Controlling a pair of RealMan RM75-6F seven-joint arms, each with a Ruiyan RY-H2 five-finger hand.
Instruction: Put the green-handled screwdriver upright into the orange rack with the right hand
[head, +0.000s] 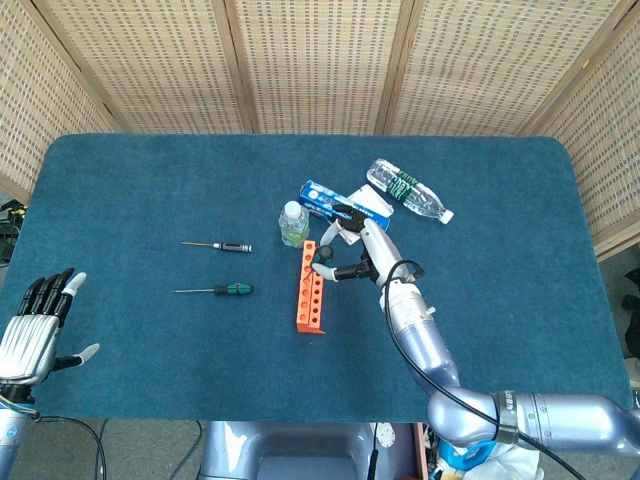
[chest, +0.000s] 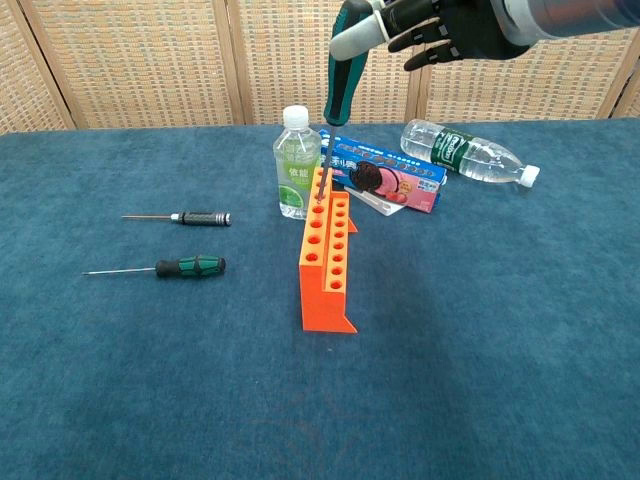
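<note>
My right hand (chest: 425, 22) (head: 352, 256) pinches a teal-green-handled screwdriver (chest: 340, 85) by the top of its handle. The tool hangs nearly upright, tilted slightly, with its thin shaft reaching down to a hole at the far end of the orange rack (chest: 325, 262) (head: 309, 290). The tip is at or just inside that hole; I cannot tell how deep. My left hand (head: 32, 328) hovers open off the table's front left corner, far from everything.
Two more screwdrivers lie flat at left: a green-and-black-handled one (chest: 190, 267) and a black-handled one (chest: 200, 218). Behind the rack stand a small green-labelled bottle (chest: 297, 165), a blue biscuit box (chest: 385, 180) and a lying water bottle (chest: 465, 155).
</note>
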